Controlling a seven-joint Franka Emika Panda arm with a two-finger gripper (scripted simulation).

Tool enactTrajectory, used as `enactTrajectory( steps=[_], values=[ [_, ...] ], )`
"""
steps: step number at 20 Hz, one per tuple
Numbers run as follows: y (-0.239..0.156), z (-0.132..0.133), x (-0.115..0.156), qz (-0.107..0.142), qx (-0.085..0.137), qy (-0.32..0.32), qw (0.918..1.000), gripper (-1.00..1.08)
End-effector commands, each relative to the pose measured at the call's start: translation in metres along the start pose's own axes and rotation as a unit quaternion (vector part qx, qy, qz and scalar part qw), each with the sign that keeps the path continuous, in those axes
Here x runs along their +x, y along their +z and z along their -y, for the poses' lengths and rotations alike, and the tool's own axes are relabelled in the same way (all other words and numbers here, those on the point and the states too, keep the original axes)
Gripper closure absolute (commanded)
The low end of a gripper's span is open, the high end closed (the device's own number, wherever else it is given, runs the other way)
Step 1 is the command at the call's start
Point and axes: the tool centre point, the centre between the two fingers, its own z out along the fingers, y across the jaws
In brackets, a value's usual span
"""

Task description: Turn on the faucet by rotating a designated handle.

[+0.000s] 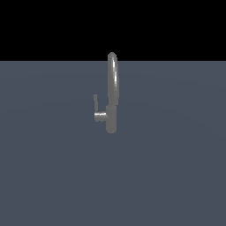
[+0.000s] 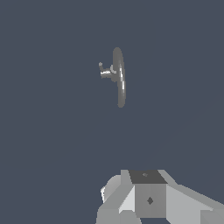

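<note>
1. The faucet (image 1: 112, 92) in front of me looks like smooth grey metal, polished, with a bright streak of shine running down its arched spout.
2. Its handle (image 1: 96, 103) is the same grey metal but duller, while the short stub beneath it catches a glossy highlight.
3. The floor (image 1: 176, 176) is a flat, matt blue-grey without texture.
4. My own gripper (image 2: 148, 199) body looks like matt pale grey plastic, smooth and faceted.

arm: absent from exterior view | pincer (image 2: 151, 199): partly visible, wrist view | jaws: unreadable
</note>
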Motion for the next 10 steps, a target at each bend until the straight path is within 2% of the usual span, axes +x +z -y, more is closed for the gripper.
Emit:
enactTrajectory(
  steps=[1,6,10],
  values=[
    [-0.009,0.005,0.002,-0.017,-0.006,0.02,0.9996,1.08],
    [-0.03,0.02,0.007,-0.06,-0.024,0.072,0.9953,1.08],
    [-0.047,0.038,0.013,-0.1,-0.041,0.121,0.9868,1.08]
  ],
)
